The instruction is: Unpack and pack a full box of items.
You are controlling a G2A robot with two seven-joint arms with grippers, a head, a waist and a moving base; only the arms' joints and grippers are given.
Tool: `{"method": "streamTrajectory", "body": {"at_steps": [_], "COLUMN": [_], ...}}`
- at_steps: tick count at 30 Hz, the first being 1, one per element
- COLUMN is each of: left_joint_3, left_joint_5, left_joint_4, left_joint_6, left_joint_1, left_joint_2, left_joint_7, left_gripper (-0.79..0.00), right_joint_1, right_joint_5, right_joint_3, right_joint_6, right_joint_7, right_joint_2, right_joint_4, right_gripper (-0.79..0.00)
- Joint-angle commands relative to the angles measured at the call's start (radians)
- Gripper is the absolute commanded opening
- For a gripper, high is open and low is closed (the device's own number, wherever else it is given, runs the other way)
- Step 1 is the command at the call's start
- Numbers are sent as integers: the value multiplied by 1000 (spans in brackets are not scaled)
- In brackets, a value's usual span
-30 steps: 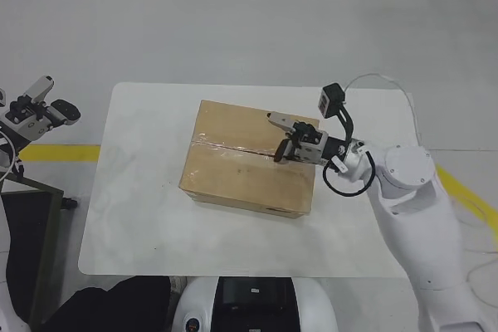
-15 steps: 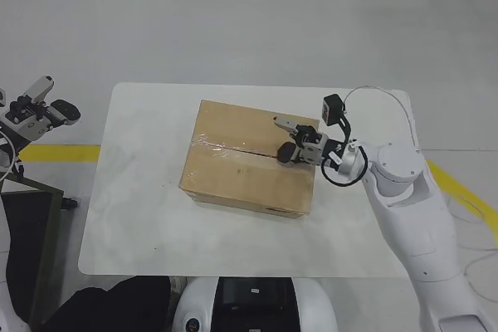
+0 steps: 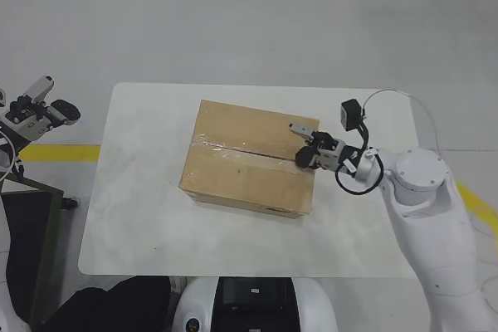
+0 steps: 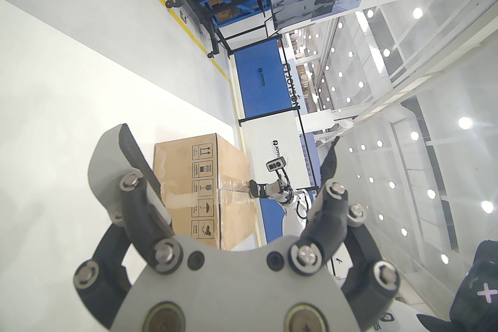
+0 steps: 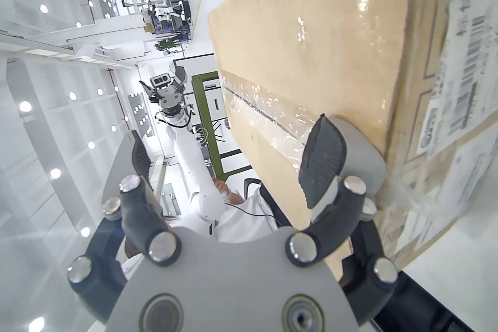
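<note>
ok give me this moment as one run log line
box: closed, taped, on table | right gripper: open, at seam end by box edge | left gripper: open, beyond table edge

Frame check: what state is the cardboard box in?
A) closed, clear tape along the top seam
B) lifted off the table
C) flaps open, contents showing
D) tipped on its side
A: the box sits flat on the table, flaps shut, with clear tape over the seam.

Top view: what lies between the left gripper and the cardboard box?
Top view: a strip of floor, then bare white table, separates left gripper from cardboard box.
</note>
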Motion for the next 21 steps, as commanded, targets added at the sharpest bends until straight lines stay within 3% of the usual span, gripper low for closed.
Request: {"method": "streamTrajectory", "body": {"at_steps": [1,16,21], "left_joint_3": [0,0,0], "left_joint_5": [0,0,0], "left_joint_4": [0,0,0], "left_joint_6": [0,0,0], "left_joint_1": [0,0,0], "left_joint_2": [0,0,0], "left_joint_7": [0,0,0], "left_gripper": [0,0,0], "right_joint_1": [-4,-50,-75], "right_joint_5": [-25,-89,25], "right_joint_3": [1,71,119], "right_joint_6": [9,61,5], "right_joint_7": [7,47,10], "right_joint_2": [5,38,37], "right_joint_4": [-13,-108,-150], "right_gripper": [0,0,0]}}
